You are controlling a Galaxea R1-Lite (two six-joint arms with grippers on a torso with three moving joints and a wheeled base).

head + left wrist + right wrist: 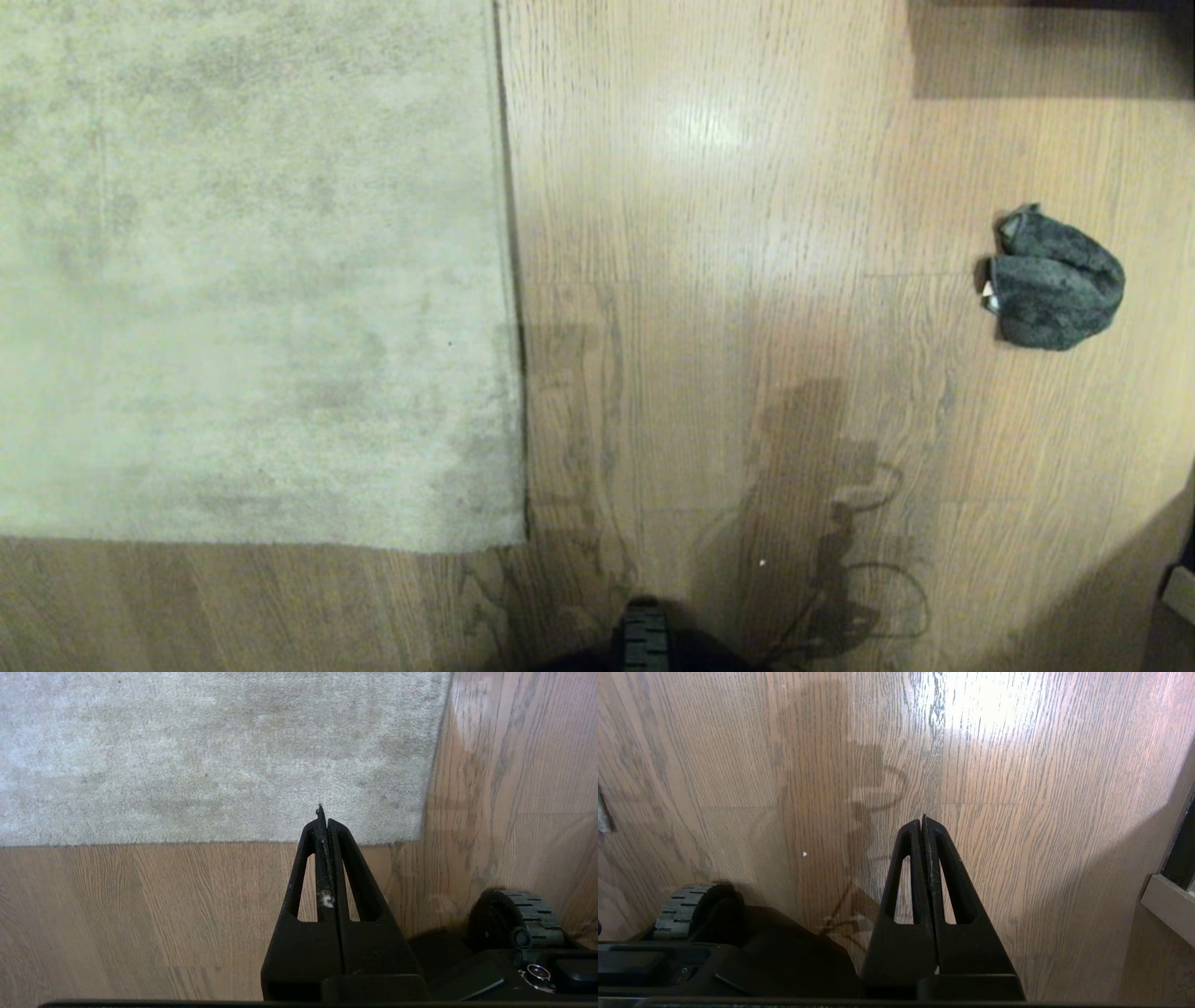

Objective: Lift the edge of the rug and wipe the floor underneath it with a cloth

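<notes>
Wooden floor [709,187]: rug edge [509,280] flat, cloth [1055,280] apart.

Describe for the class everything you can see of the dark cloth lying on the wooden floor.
The cloth is a small dark grey-teal rag of soft, fuzzy fabric, crumpled into a rounded, folded bundle rather than spread flat. A small pale tag or label shows at the side facing the rug. It lies directly on the light brown wooden floor, to the robot's right, well apart from the rug edge. Nothing else touches it, and neither end effector is near it. It appears only in the head view.
</notes>
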